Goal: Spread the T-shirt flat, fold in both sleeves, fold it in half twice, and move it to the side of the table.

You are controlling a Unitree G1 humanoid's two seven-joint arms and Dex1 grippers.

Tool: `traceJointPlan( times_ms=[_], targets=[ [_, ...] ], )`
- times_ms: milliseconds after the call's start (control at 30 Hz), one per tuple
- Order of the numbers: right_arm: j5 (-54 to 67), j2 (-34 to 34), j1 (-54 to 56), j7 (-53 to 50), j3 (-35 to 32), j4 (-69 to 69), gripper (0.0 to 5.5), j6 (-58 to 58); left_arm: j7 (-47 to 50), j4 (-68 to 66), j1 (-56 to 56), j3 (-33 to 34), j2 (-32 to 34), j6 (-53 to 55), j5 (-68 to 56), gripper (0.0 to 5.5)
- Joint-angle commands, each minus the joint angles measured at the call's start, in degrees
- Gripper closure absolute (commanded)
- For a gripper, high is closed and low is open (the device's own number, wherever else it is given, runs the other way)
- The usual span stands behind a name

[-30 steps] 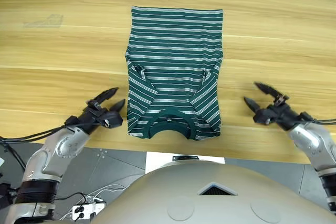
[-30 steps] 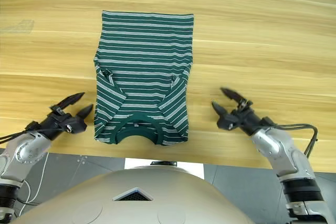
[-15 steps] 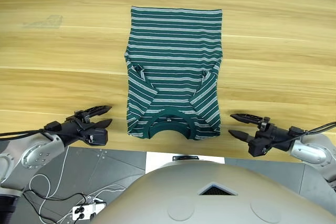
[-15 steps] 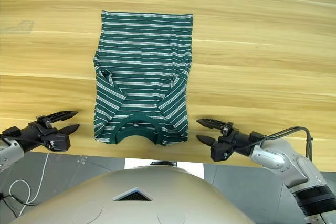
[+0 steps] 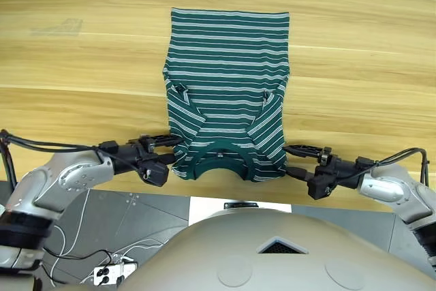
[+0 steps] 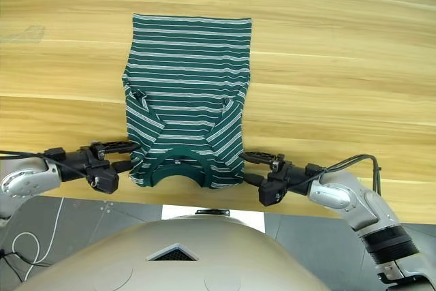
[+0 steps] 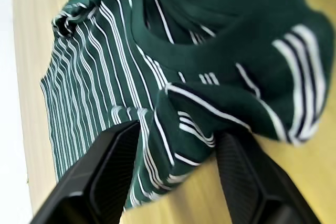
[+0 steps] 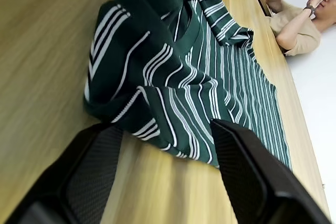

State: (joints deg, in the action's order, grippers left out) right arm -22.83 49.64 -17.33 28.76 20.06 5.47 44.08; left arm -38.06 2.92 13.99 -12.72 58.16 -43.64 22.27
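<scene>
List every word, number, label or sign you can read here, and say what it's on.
None can be read.
T-shirt: stripes only; the small label inside its collar is too small to read.
Table: no print.
Left gripper and right gripper: no markings that can be made out.

No text, label or number can be read.
</scene>
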Motion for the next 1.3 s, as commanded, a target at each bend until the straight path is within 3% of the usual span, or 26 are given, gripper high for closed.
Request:
traceJointPlan(
  times_ms=[33, 267, 467, 833, 967, 1300],
  targets=[
    [-2.7, -0.5, 0.9, 1.7, 1.6, -2.5, 2.46, -0.7, -4.2, -4.8, -0.8, -5.4, -0.6, 0.5, 2.3, 2.94],
    [-2.6, -2.0, 3.6, 1.9, 3.7, -4.8, 2.46, -0.2, -3.1, -7.1, -2.1, -6.5, -0.3, -0.1, 2.8, 2.94],
    [-2.6, -3.7, 5.6, 1.4, 4.5, -6.0, 3.47, -0.1, -3.2, -8.4, -3.2, -8.0, -1.0, -0.4, 3.8, 2.94],
    [-2.1, -3.6, 5.9, 2.2, 4.5, -5.5, 5.49, 0.3, -1.7, -9.9, -3.4, -8.8, -0.5, -1.4, 4.1, 4.87],
    [-2.0, -3.5, 6.5, 2.7, 4.4, -5.7, 5.50, 0.5, -0.9, -10.1, -3.1, -8.5, -0.2, -1.1, 3.9, 5.44],
    [0.2, -1.9, 8.2, 2.7, 1.5, -6.5, 5.50, 1.6, 1.5, -10.4, -2.4, -5.5, -0.8, -1.8, -3.0, 5.47]
  ],
)
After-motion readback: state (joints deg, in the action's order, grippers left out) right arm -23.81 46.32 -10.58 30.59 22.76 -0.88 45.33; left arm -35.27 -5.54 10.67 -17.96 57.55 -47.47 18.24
